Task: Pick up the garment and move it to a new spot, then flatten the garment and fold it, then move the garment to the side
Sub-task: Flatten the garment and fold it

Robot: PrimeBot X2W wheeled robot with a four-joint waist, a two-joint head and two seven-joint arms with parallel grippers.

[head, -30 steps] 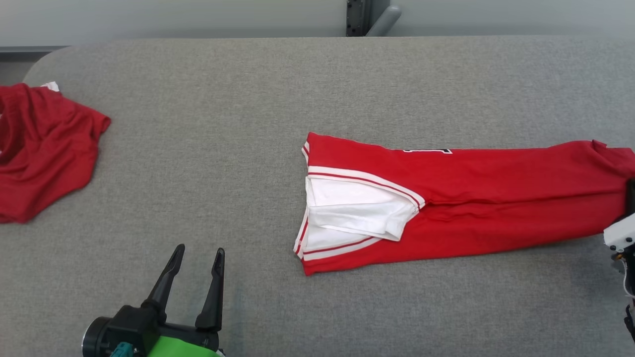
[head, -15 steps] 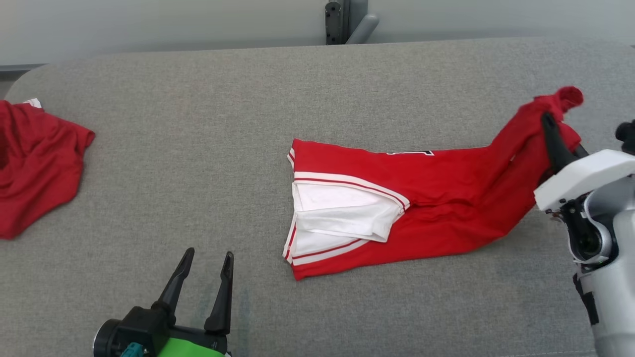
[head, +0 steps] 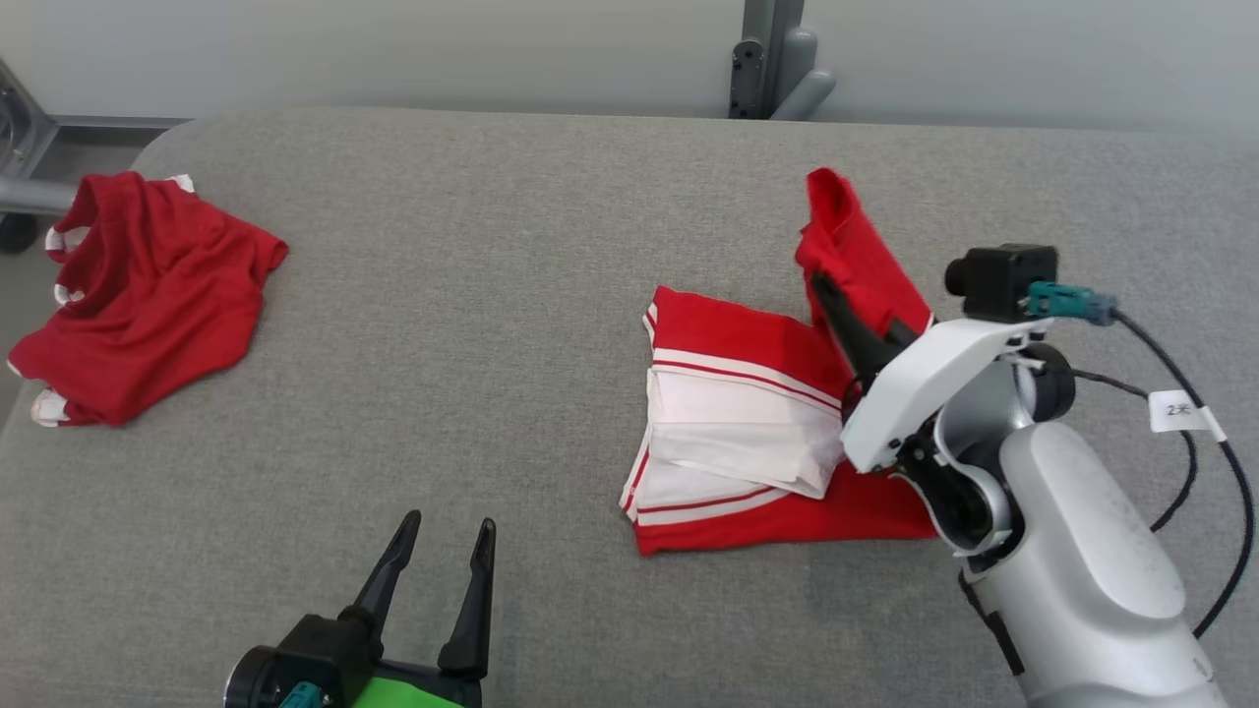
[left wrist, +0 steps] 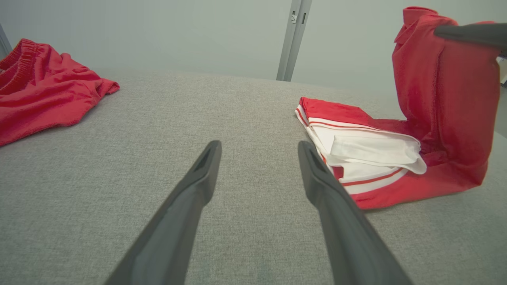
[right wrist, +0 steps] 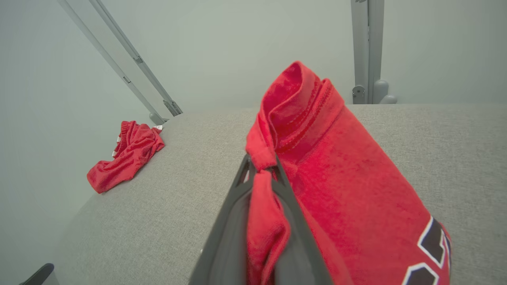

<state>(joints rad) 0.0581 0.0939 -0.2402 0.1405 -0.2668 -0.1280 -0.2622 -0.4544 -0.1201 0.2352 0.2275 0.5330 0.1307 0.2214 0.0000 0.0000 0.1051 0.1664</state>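
Head view: the right gripper [head: 824, 290] pinches one end of the red jersey [head: 733, 334] (cloth caught between both fingers) and holds it raised above the grey table [head: 472, 295], where the white-trimmed end lies flat. The left gripper [head: 449, 523] hovers well apart, fingers spread wide, empty.

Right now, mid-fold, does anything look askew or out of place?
Yes. On the red jersey, the white inner layer is bunched and pokes out unevenly at the hem end. The right end effector holds the other end lifted. A second red garment lies crumpled near the left edge of the table.
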